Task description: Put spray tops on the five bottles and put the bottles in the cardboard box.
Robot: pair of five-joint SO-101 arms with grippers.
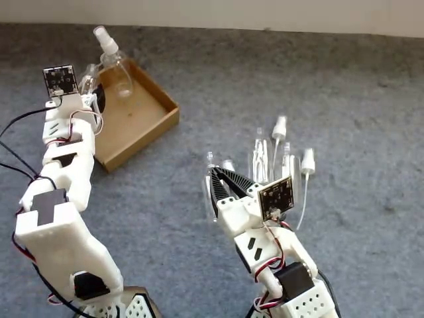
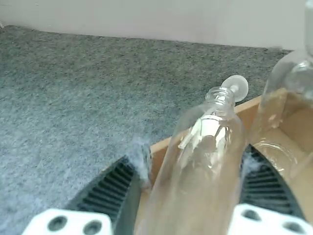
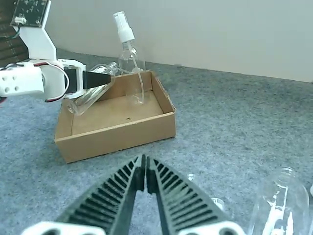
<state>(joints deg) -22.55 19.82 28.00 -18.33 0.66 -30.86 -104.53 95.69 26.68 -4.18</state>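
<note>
My left gripper (image 2: 193,164) is shut on a clear bottle (image 2: 205,156) with an open neck and no spray top. It holds the bottle tilted over the left wall of the cardboard box (image 1: 142,119). A bottle with a white spray top (image 1: 114,63) stands upright in the box's far corner, just beside the held bottle (image 1: 89,81). My right gripper (image 1: 222,182) is shut on nothing, low over the carpet. Several clear bottles (image 1: 260,156) and loose spray tops (image 1: 307,162) lie just beyond it and to its right.
Grey carpet covers the table. The box (image 3: 117,129) is shallow, with bare floor in its near half. A loose clear bottle (image 3: 276,205) lies close beside my right gripper (image 3: 145,176). Open carpet separates the box from the pile of bottles.
</note>
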